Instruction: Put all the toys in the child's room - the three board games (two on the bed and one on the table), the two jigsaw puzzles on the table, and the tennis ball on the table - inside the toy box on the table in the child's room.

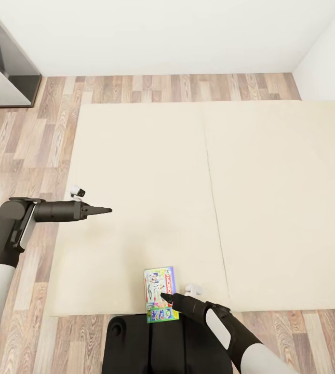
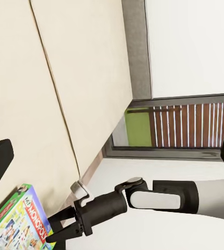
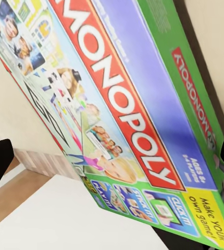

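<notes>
Monopoly box (image 1: 161, 294) lies beneath right end effector (image 1: 163, 297)

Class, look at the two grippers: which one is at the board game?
The right gripper: its tips reach over the Monopoly box at the bed's near edge. The left gripper hovers over bare mattress, well away.

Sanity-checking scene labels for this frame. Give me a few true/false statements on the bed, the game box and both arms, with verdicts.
1. A Monopoly board game lies on the bed near its front edge. True.
2. The right gripper is over the game box. True.
3. The left gripper is clamped on the game box. False: it hangs over bare mattress, apart from the box, holding nothing.
4. Two board games lie on the bed. False: one is visible.
5. The floor around the bed is grey carpet. False: it is wood planks.
</notes>
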You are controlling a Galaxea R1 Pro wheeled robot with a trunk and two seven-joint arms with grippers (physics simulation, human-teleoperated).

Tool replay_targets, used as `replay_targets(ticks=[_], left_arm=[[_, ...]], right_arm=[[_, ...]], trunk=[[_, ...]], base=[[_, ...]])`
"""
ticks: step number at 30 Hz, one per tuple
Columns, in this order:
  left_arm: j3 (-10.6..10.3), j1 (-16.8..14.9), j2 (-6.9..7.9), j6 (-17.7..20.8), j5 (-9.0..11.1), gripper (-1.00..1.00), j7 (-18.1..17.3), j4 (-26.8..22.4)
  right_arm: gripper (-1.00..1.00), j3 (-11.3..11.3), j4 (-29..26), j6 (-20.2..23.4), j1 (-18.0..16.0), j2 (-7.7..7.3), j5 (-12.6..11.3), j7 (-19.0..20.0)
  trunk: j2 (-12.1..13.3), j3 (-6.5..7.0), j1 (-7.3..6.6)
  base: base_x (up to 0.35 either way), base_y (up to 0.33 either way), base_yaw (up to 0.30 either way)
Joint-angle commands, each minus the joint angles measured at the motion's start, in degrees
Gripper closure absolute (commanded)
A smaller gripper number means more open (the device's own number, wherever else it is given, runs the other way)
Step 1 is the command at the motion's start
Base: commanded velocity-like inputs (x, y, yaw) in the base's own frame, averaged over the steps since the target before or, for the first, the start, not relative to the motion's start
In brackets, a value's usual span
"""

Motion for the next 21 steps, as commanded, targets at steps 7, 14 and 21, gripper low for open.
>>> replay_targets(ticks=[7, 14, 21], left_arm=[[-0.05, -0.04, 0.03, 0.61, -0.01, -1.00, -0.21, -0.01], [-0.06, -0.02, 0.03, 0.61, -0.01, -1.00, -0.21, -0.01], [-0.01, -0.01, 0.03, 0.61, -0.01, -1.00, -0.21, -0.01]], right_arm=[[-1.00, 0.17, -0.03, 0.31, -0.02, -0.02, -0.45, -0.02], [-1.00, 0.15, -0.03, 0.28, -0.02, -0.02, -0.45, -0.02], [-1.00, 0.13, -0.03, 0.28, -0.02, -0.02, -0.45, -0.02]], trunk=[[-0.09, -0.06, 0.03], [-0.09, -0.06, 0.03], [-0.09, -0.06, 0.03]], base=[[0.000, 0.001, 0.000], [0.000, 0.006, 0.000], [0.000, 0.107, 0.000]])
